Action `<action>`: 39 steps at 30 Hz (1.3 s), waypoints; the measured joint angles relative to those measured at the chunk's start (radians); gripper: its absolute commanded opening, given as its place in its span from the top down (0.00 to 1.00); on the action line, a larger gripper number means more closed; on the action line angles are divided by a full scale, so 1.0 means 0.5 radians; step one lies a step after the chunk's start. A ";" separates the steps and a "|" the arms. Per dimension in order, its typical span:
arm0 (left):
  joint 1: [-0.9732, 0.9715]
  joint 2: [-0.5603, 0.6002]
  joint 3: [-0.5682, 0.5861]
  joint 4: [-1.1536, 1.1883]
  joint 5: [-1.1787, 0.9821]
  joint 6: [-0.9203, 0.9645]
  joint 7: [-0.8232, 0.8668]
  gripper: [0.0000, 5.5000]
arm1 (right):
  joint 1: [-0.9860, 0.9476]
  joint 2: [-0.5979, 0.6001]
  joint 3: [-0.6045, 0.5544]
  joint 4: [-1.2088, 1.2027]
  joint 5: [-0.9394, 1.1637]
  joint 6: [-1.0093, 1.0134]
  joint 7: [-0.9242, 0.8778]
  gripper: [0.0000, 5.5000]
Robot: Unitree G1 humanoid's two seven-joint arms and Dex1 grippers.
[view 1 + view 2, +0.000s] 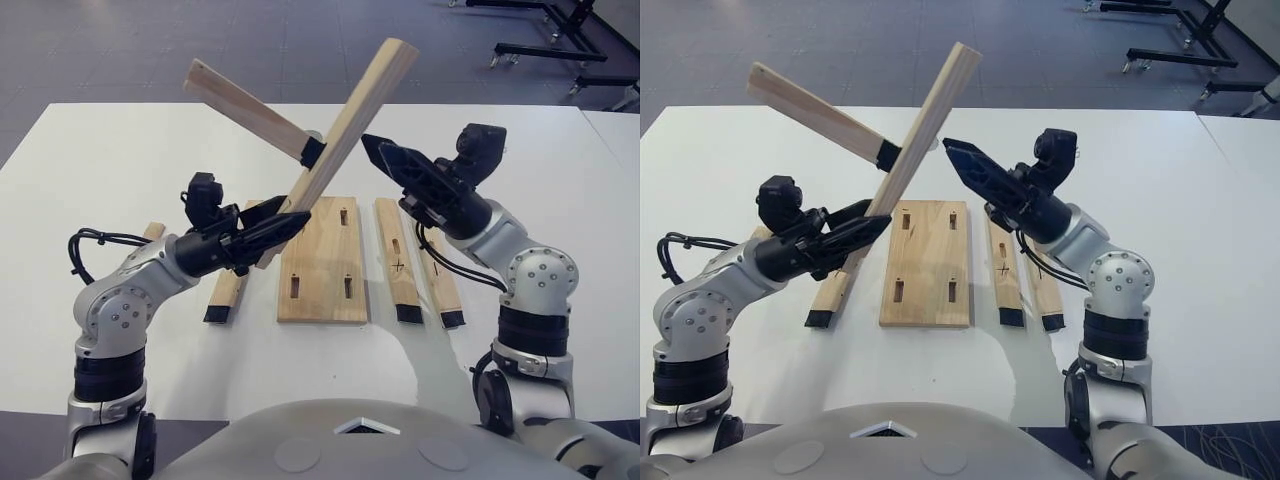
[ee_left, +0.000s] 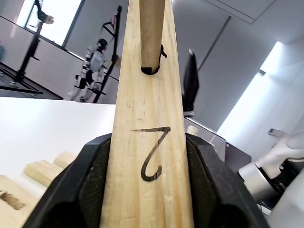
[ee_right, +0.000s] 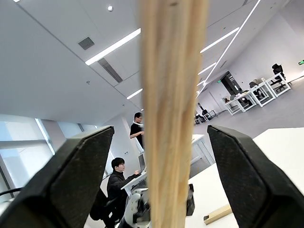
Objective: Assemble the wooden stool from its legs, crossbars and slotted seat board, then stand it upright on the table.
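On the white desk, farthest left, the tip of a wooden piece showed just behind the left arm. The left end effector was clamped on the lower part of a leg, which slanted up and to the right, clear of the desk. A crossbar sat in a dark-rimmed slot of that leg and stuck out up and to the left, so the two formed a T in the air. Below the left end effector a second leg lay flat, its black end toward the robot, just beside the left edge of the seat board. The seat board lay flat mid-desk with four slots facing up. Just right of it an inner stick and an outer stick lay side by side, black ends toward the robot. The right end effector hung above them, just beside the held leg, spread wide. In the right wrist view the leg stood between its fingers, touching neither.
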 measured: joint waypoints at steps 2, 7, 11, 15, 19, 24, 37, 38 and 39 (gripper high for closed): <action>0.011 0.021 -0.041 -0.003 0.008 -0.001 -0.046 0.63 | -0.009 0.013 -0.003 0.004 0.036 0.003 -0.006 0.34; 0.054 0.036 -0.096 0.003 0.044 -0.003 -0.084 0.63 | -0.015 0.035 -0.005 0.014 0.080 0.004 -0.031 0.34; 0.053 0.039 -0.104 0.023 0.048 -0.005 -0.102 0.63 | -0.015 0.034 0.038 0.018 0.078 0.011 -0.015 0.48; 0.053 0.038 -0.104 0.023 0.047 -0.011 -0.118 0.63 | -0.015 0.034 0.038 0.019 0.091 0.029 0.021 0.61; 0.062 0.031 -0.104 0.020 0.047 -0.013 -0.121 0.63 | -0.015 0.033 0.035 0.020 0.092 0.034 0.022 0.61; 0.066 0.029 -0.111 0.019 0.064 -0.030 -0.119 0.63 | -0.011 0.033 0.034 0.019 0.082 0.031 0.043 0.61; 0.116 -0.055 0.071 0.162 0.070 -0.109 0.171 0.32 | -0.009 0.007 -0.121 0.061 -0.020 -0.185 0.207 0.63; 0.157 -0.054 0.093 0.170 0.067 -0.109 0.182 0.32 | -0.030 -0.005 -0.136 0.090 -0.071 -0.232 0.202 0.63; 0.194 -0.052 0.116 0.176 0.067 -0.109 0.185 0.32 | -0.051 -0.016 -0.179 0.136 -0.126 -0.297 0.195 0.63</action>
